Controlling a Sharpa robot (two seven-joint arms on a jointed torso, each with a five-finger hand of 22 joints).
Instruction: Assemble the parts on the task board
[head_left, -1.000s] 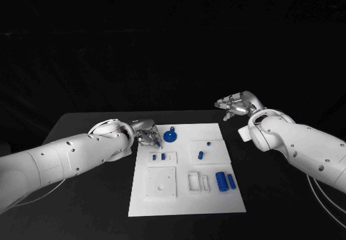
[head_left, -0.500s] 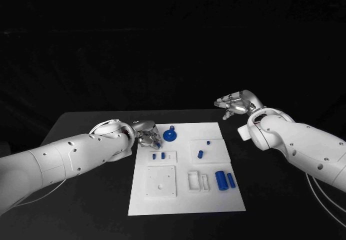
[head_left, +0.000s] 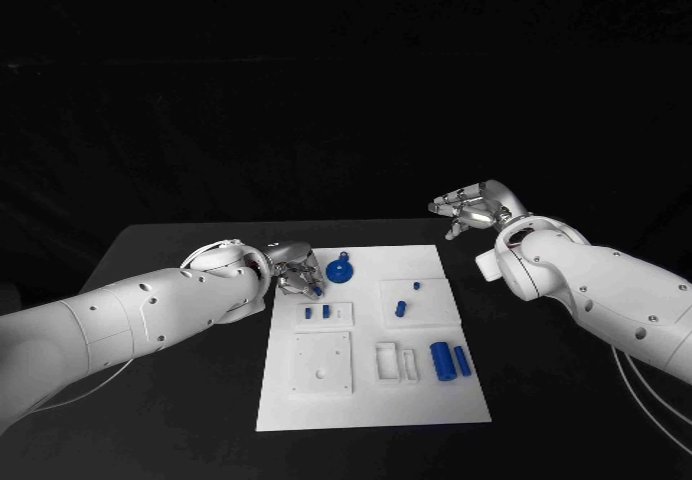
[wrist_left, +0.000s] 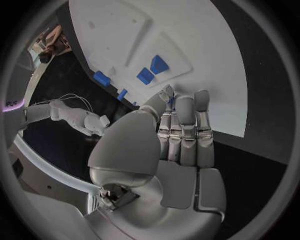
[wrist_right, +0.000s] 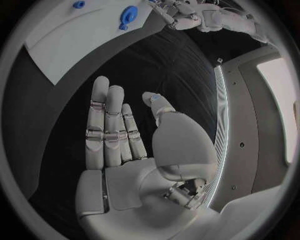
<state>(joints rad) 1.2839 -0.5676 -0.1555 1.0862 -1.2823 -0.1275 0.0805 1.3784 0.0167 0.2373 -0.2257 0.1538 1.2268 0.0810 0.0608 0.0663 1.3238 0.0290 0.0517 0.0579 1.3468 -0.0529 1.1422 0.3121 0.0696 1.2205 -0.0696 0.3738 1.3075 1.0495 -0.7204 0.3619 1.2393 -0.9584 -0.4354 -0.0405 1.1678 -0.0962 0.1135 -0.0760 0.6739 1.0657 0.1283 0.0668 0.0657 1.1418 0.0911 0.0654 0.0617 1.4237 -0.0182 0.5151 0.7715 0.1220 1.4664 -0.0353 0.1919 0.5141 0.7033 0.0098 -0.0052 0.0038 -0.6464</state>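
Black tabletop (head_left: 188, 400), dark room. White board (head_left: 368, 395) in middle, blue parts (head_left: 444, 361) lying on it. Left hand (head_left: 296, 270) at board's far left edge, small blue part (wrist_left: 170, 100) at fingers' tips; held or not, cannot tell. Right hand (head_left: 469, 210) empty, fingers together, well off board, likely waiting.

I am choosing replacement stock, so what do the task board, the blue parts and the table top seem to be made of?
Task board: looks like matte white plastic, judging by its even, glare-free face with recessed pockets; painted sheet is possible.
Blue parts, such as the large cylinder: probably moulded or printed plastic, uniformly coloured with a faint sheen.
Table: a dull black surface without reflections; whether cloth, laminate or paint I cannot tell.
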